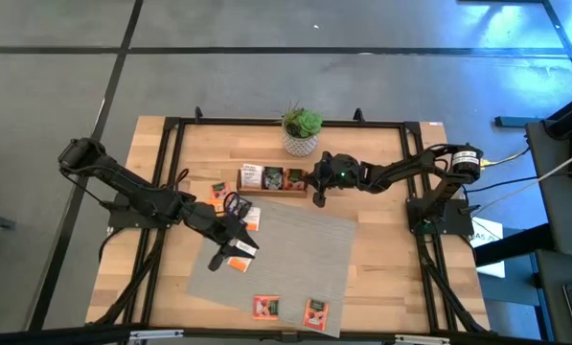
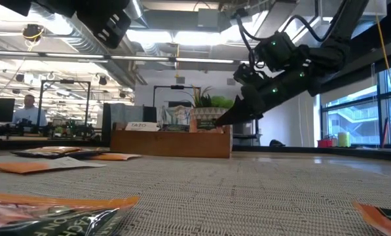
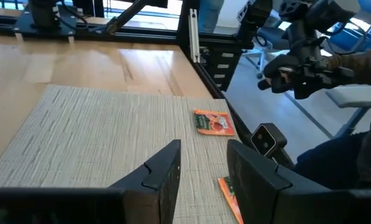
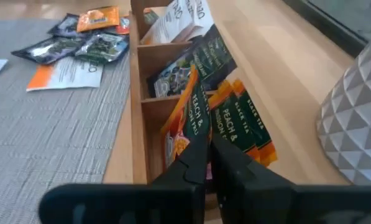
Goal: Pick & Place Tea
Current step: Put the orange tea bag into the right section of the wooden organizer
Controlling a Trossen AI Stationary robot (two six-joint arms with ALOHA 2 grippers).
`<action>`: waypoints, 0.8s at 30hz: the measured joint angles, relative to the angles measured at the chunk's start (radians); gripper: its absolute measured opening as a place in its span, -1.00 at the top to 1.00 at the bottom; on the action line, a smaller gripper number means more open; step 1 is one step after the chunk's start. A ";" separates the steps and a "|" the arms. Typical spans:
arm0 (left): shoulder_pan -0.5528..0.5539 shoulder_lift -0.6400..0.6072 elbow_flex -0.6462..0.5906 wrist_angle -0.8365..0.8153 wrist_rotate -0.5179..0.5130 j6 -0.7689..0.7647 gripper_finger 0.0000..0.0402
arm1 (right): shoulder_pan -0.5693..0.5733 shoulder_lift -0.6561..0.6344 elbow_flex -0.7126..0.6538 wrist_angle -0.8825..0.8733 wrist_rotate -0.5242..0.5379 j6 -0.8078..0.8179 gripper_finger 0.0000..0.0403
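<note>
right wrist view shows the small flat square orange-red tea packets (image 4: 235, 127) standing on edge in the end compartment of the long wooden three-compartment tray (image 4: 137, 93), leaning on one another, with dark green-black packets (image 4: 197, 62) in the middle compartment and white ones (image 4: 185, 15) in the far one. the right gripper (image 4: 209, 163) sits right over that end compartment, fingers nearly together on the upper edge of one orange-red packet; whether it has a true grip on it i cannot tell.

such packets look very light, thin and floppy, with a slick foil-like skin, so a pinch near the middle of a free edge seems safest; a corner hold would likely let one twist or slide out, and neighbours may drag along.

more packets lie loose on the large grey ribbed mat (image 1: 295, 259): a mixed cluster (image 1: 236, 213) near the tray's left end and two orange-red ones (image 1: 290, 309) at the mat's near edge. lying flat, these would need a fingertip worked under an edge.

the left gripper (image 1: 236, 244) hovers over the mat beside the cluster, fingers parted and holding nothing in its own wrist view.

a white pot with a green plant (image 1: 301, 132) stands just behind the tray.
</note>
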 joint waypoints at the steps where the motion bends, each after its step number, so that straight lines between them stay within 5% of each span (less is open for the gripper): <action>1: 0.000 0.000 0.000 0.000 0.000 0.000 0.37 | 0.000 0.000 0.000 -0.001 0.000 -0.013 0.86; 16: 0.000 0.001 0.001 -0.006 -0.003 -0.002 0.36 | 0.035 -0.058 0.065 0.019 -0.001 0.006 0.23; 24: -0.023 0.120 0.070 -0.005 -0.006 0.002 0.37 | 0.238 -0.223 0.114 -0.144 -0.198 0.184 0.17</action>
